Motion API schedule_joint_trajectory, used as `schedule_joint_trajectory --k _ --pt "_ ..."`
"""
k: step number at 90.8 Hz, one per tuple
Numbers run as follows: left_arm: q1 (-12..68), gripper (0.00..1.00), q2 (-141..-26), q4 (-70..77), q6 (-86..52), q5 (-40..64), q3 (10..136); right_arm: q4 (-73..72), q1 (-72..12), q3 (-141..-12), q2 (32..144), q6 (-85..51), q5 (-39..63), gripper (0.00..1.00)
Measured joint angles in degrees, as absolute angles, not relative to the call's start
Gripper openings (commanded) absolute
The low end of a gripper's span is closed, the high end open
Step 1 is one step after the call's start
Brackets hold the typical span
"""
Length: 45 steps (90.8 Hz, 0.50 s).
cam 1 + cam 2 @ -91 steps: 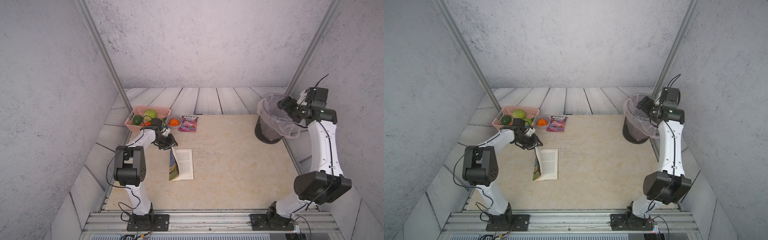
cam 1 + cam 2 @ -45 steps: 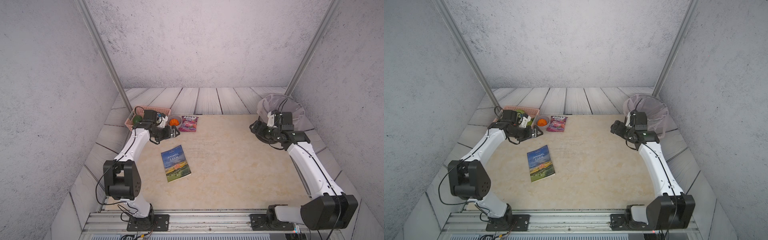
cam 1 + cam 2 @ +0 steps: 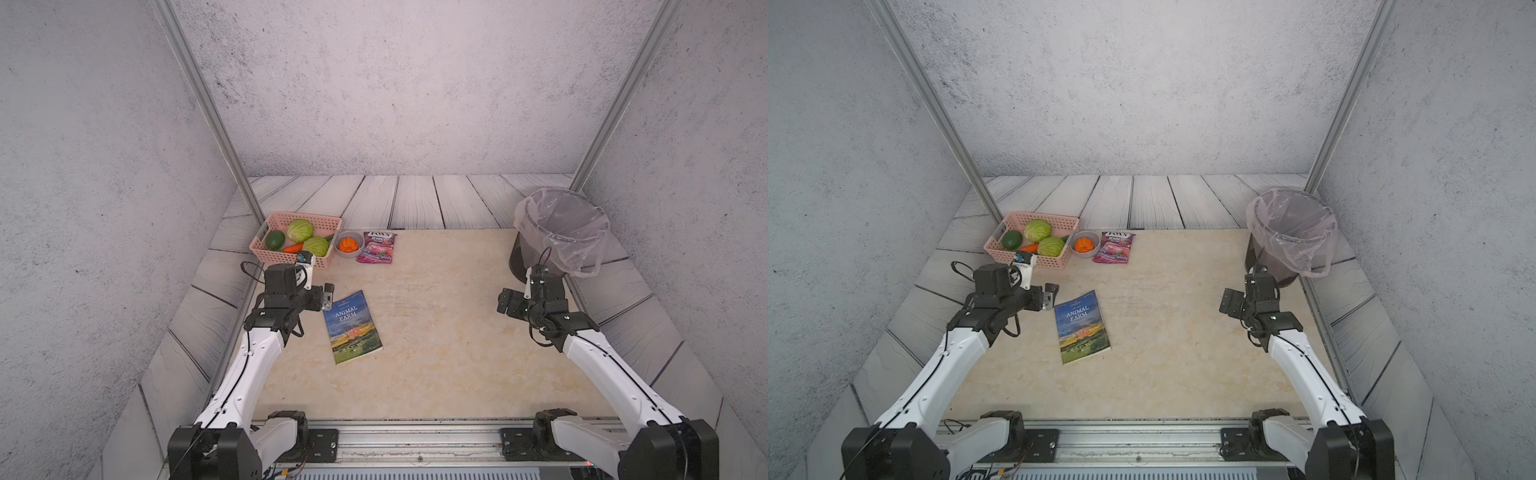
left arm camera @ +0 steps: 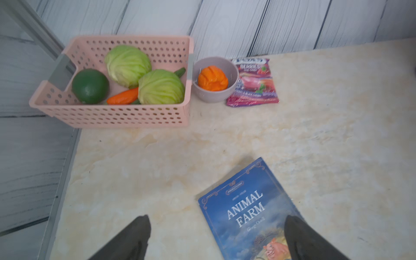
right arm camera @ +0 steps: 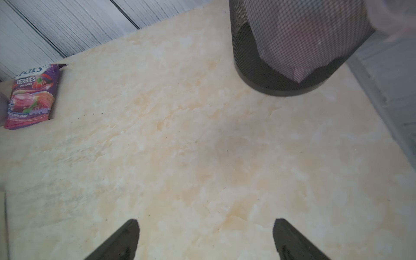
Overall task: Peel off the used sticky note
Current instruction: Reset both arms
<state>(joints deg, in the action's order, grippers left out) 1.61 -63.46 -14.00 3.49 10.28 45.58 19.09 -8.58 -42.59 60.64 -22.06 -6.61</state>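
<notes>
Both hang wide open and empty: the left gripper (image 3: 327, 297) just beside the one closed book (image 3: 352, 326), the right gripper (image 3: 506, 302) near the one bin (image 3: 518, 259) at the bench's far right corner. No sticky note shows anywhere. The peel looks done; if not, the book needs reopening. At the far left are one basket (image 4: 112, 114), two cabbages (image 4: 128, 65), one bowl (image 4: 213, 95) and one pouch (image 4: 254, 83).

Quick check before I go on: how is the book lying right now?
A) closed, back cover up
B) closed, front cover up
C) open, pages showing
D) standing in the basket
B: the book lies flat and shut on the table, its blue Animal Farm front cover facing up, with the left pincer open near its corner.
</notes>
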Motion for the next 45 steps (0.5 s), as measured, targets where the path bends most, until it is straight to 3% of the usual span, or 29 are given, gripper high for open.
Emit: schedule_joint_trajectory --k 26,45 --pt "0.0 0.98 -66.6 7.2 3.8 9.7 29.3 5.1 -8.6 -33.2 56.6 -15.4 -11.0 1.00" --pt "-0.1 0.98 -76.3 30.0 2.3 7.3 21.3 -1.2 -8.6 -29.7 56.6 -12.4 -15.2 1.00"
